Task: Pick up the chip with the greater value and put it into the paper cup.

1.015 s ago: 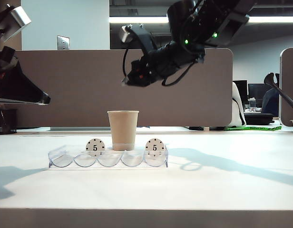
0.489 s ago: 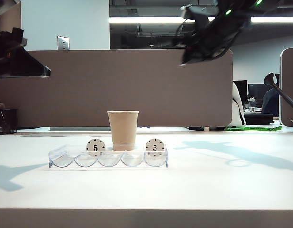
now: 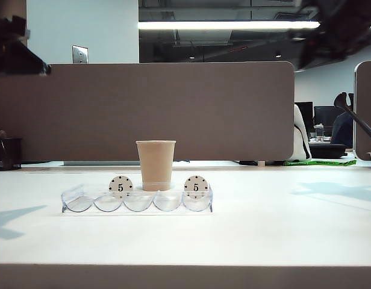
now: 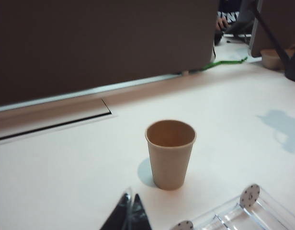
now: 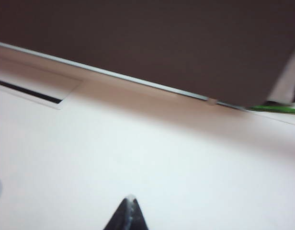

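Exterior camera sits low at the surface [image 3: 282,235] edge, facing level toward the partition [image 3: 173,108], paper cup [image 3: 155,164] centred at mid-range. Left wrist camera looks obliquely down from above, nearer, sharing the cup [image 4: 170,153] and chip tray [image 4: 243,215]. Right wrist camera faces bare surface [image 5: 162,163] and partition [image 5: 162,43] only.

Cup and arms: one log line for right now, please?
left end effector: shut, high, empty | right end effector: shut, high, empty | paper cup: upright behind tray | 5 chips: two in tray

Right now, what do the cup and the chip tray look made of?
Paper cup: looks like matte tan paper, opaque, with a rolled rim and no gloss. Chip tray: looks like clear hard plastic, see-through with shiny scalloped slots; acrylic or similar, can't tell which.
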{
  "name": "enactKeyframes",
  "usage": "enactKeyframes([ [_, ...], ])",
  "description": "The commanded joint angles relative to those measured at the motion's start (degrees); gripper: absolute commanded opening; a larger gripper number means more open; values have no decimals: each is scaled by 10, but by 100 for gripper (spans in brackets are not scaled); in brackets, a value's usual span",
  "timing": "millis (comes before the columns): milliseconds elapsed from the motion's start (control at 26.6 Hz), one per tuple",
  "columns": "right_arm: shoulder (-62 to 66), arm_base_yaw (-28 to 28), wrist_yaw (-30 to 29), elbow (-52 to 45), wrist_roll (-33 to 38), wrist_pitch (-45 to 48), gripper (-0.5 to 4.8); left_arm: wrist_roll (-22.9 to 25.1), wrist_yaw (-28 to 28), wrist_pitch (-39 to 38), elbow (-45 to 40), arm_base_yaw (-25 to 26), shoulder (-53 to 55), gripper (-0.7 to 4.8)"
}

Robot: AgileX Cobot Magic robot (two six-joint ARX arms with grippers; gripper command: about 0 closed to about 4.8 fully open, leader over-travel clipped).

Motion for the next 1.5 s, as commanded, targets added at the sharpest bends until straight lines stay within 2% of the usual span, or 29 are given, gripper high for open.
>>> enactKeyframes([
  [38,-88,-34,-4,-104,1,34,-5,-18,-10,8,3,0,-22,-6],
  [376,-279,-45,-2,-317,1,111,-5,-78,-8,6,3,0,-49,-6],
  [526,-369,-46,9,-405,1,139,-5,-79,-9,-3,3,0,-67,-6],
  [752,-463,-48,51,-482,20,138,-5,-77,8,-18,3,0,-99,-6],
  [940,-536,-48,53,-530,21,136,-5,-77,20,-47,3,0,-136,-6],
  [1015,-583,-48,53,-558,38,133,-5,-77,14,-102,3,0,-168,-6],
  [1165,-623,-48,54,-585,47,132,-5,-77,14,-152,3,0,-199,-6],
  [1353,-674,-48,106,-628,64,131,-5,-76,-28,-189,3,0,-246,-6],
  [1504,-719,-48,107,-661,75,130,-5,-76,-51,-213,3,0,-290,-6],
])
